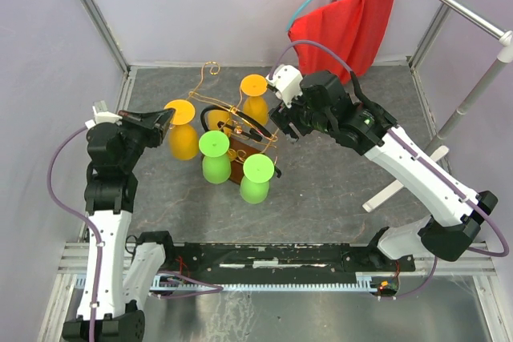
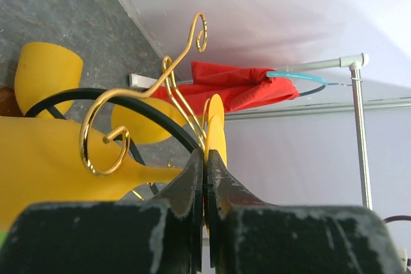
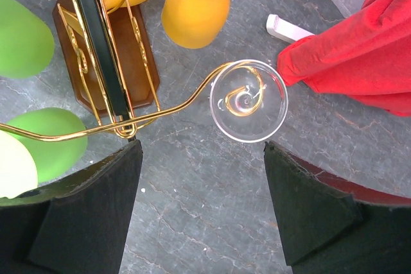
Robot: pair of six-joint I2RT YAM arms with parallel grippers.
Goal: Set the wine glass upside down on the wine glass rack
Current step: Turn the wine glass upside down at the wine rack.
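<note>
Nearest the arm bases, two green glasses [image 1: 215,158] [image 1: 256,178] stand foot-up at the near side of the wine glass rack [image 1: 250,154], which is central on the grey table [image 1: 337,190]. Its brown base and black handle lie between them.

Left of the rack, the left gripper [image 1: 166,118] is clamped on the rim of the foot of a yellow wine glass [image 1: 183,138]. In the left wrist view both fingers [image 2: 192,178] press flat against that disc. The glass is inverted, foot uppermost, and a curled wire arm [image 2: 103,145] crosses in front of its stem.

Right of the rack, the right gripper [image 1: 284,122] hangs with its jaws wide apart and nothing between them. Directly below it, a clear wine glass [image 3: 248,101] sits at the curled end of another wire arm. Its round foot faces up and the curl shows through it.

Farther back, a second yellow glass [image 1: 255,100] is inverted at the rack's far side. A red cloth [image 1: 353,26] hangs at the far right.
</note>
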